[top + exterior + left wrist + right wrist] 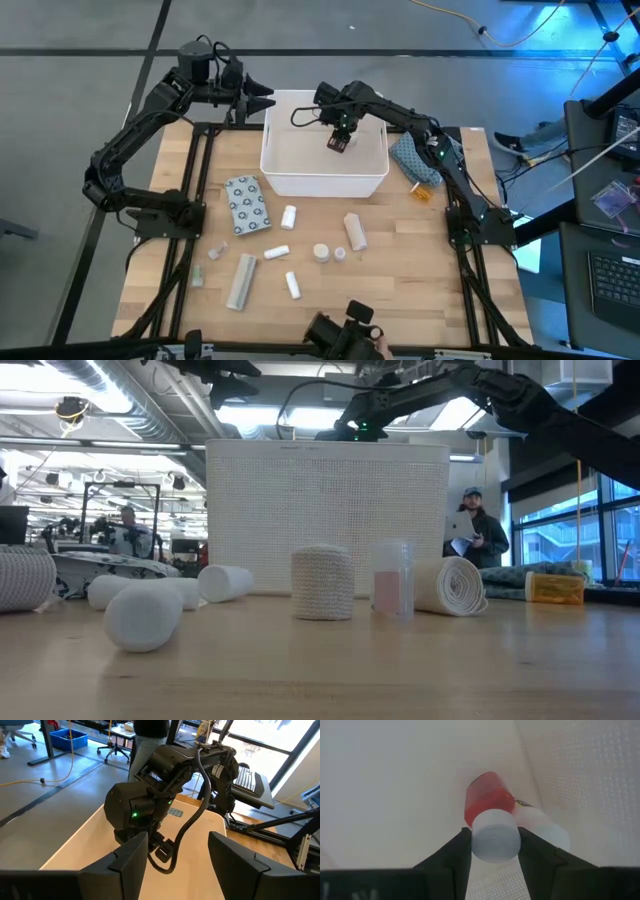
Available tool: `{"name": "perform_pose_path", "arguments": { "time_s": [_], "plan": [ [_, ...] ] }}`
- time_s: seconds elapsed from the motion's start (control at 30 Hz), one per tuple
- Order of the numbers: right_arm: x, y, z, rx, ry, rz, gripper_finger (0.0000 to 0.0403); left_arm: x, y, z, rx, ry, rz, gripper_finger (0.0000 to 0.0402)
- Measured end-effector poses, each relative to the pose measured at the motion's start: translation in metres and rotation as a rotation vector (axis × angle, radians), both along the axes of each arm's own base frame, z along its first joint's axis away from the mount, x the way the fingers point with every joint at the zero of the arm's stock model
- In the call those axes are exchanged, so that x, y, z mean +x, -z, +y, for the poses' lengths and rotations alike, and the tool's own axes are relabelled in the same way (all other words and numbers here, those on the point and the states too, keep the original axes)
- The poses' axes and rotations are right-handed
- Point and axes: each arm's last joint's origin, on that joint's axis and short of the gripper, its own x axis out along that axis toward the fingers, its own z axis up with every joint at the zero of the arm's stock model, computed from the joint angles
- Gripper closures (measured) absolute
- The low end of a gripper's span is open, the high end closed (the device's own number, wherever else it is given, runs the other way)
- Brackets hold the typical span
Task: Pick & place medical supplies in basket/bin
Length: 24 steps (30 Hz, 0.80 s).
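My right hand (pixel 491 851), clamped on a red bottle (pixel 489 815) inside the white tub (pixel 325 183), shows the task is early: most supplies lie on the surface (pixel 400 290) beside the tub.

Right gripper (pixel 339 140) occupies space over white tub (pixel 275 160), jaws closed on white-capped red bottle (pixel 490 815); second bottle (pixel 545 827) just beside, against tub wall. Left gripper (pixel 268 101) hovers at tub's far-left corner, fingers apart. Rolls (pixel 355 231), dotted packet (pixel 246 205), long tube (pixel 242 280) scattered on table in front of tub; gaps between them wide. Patterned cloth (pixel 415 160) flanks tub's right side.
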Motion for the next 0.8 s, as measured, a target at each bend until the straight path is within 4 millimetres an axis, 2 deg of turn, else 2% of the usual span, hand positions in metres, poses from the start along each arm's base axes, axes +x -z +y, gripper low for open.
{"name": "perform_pose_path", "arguments": {
  "time_s": [0.27,0.47,0.8],
  "plan": [
    [0.000,0.000,0.000,-0.001,-0.001,-0.001,0.0206,0.000,0.000,0.000,0.000,0.000,0.000,0.0200],
    [0.001,-0.001,-0.001,-0.008,0.003,-0.013,0.0188,0.000,0.000,0.000,0.000,0.000,0.000,0.0200],
    [-0.005,-0.036,0.004,-0.064,0.005,-0.102,0.0187,0.000,0.000,0.000,0.001,0.000,0.000,0.0200]
  ]
}}
